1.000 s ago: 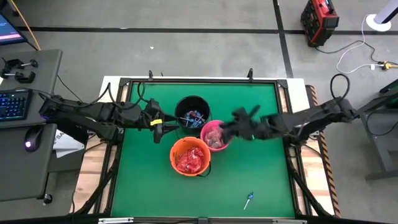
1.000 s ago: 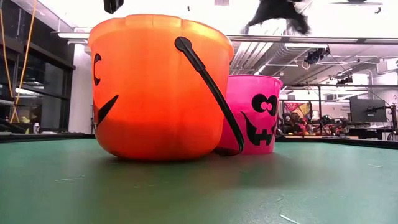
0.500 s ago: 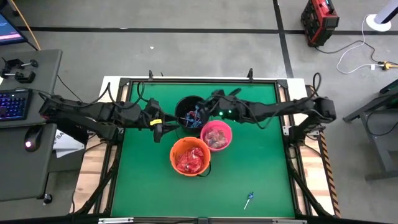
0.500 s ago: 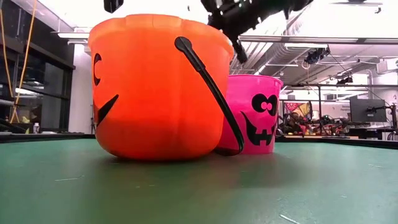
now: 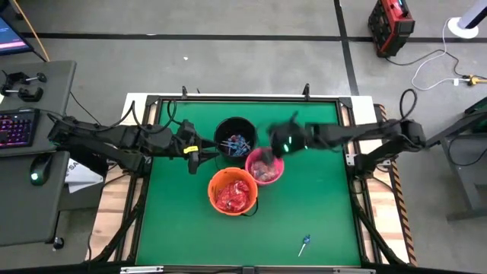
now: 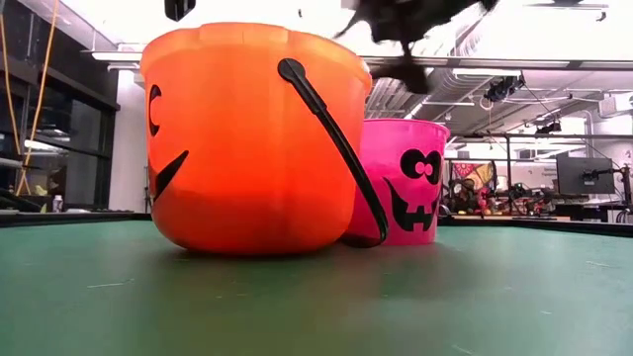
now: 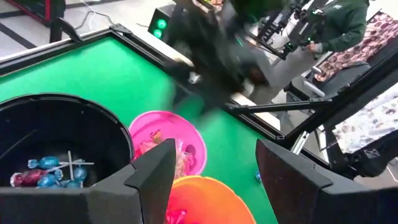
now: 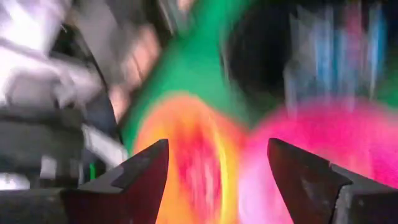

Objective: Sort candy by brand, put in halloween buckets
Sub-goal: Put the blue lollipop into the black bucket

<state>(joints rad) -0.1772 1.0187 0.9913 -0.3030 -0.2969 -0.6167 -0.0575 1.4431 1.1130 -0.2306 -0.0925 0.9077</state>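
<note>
Right arm's fingers [image 5: 278, 141] spread wide and empty, hovering beside round pink plastic bucket [image 5: 264, 165]. Left arm's fingers [image 5: 193, 157] open, empty, left of round black plastic bucket [image 5: 235, 137]. One blue-headed lollipop on a white stick [image 5: 303, 245] lying on green bench [image 5: 319, 198], near-right of round orange plastic bucket [image 5: 232, 192]; stick running near-far; right arm nearer.

keyboard [image 5: 15, 127], mouse [image 5: 36, 169] on side desk; possibly red toolbox [image 5: 390, 28].

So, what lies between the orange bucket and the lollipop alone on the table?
Nothing: in the high view, only bare green table separates the orange bucket from the lone lollipop.
</note>
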